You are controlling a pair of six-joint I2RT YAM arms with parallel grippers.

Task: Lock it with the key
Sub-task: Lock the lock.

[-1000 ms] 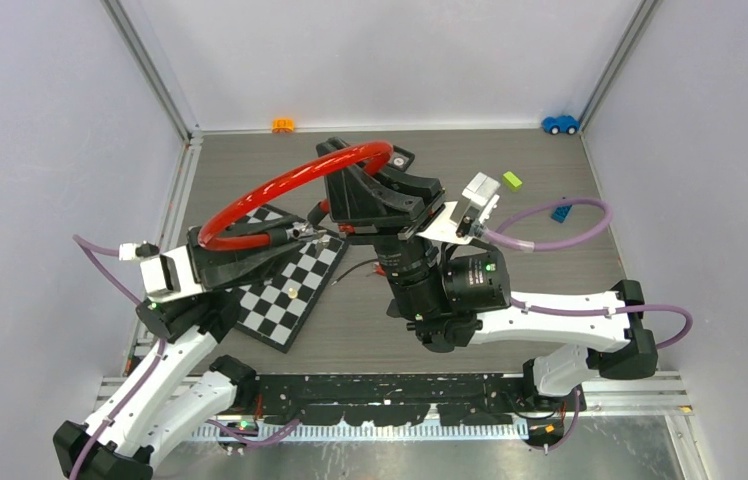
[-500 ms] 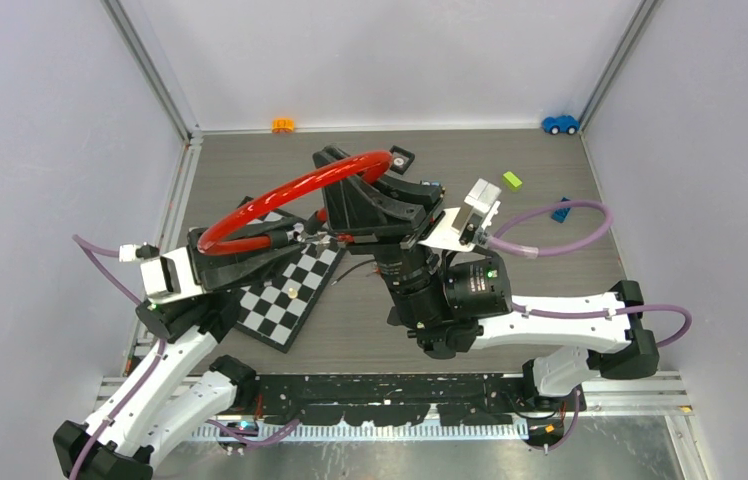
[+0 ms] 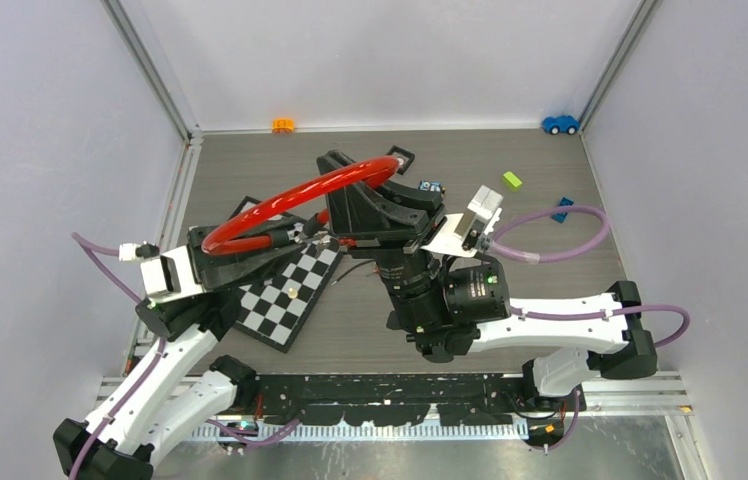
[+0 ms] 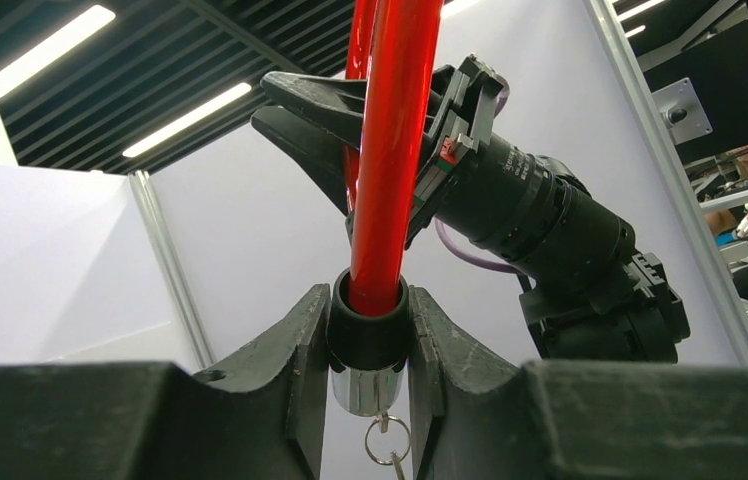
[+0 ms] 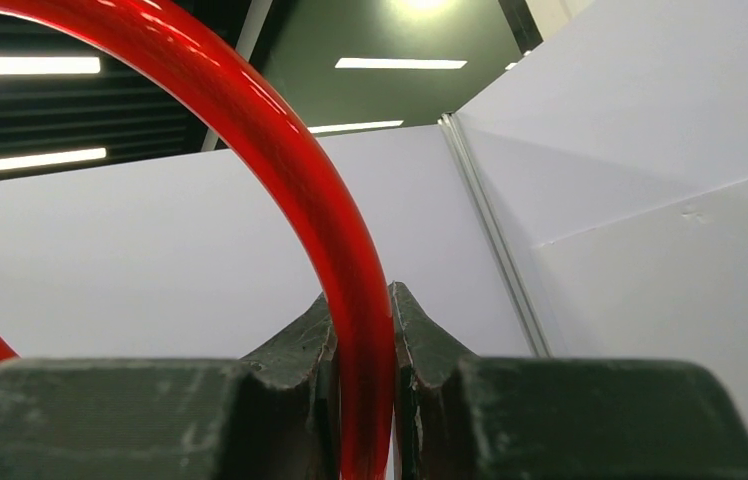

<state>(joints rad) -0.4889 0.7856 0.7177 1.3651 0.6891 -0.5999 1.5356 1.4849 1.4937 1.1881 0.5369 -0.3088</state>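
Left tool point(image 4: 370, 295) is clamped snug on the lock point(image 3: 300, 185) at its black barrel point(image 4: 369, 340), with the key ring point(image 4: 387, 441) dangling right under it. Right tool point(image 5: 362, 335) is pinching the red cable point(image 5: 280, 150) further round, fingers squeezed against it. The loop is held up in the air between both arms, over the chessboard point(image 3: 285, 295) on the table point(image 3: 550, 270).

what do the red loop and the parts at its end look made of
The red loop: glossy plastic or vinyl coating, judging by bright streaks along it; core hidden. The black collar: matte plastic or rubber, no shine. The silver tip: polished metal, probably, with mirror-like glints.
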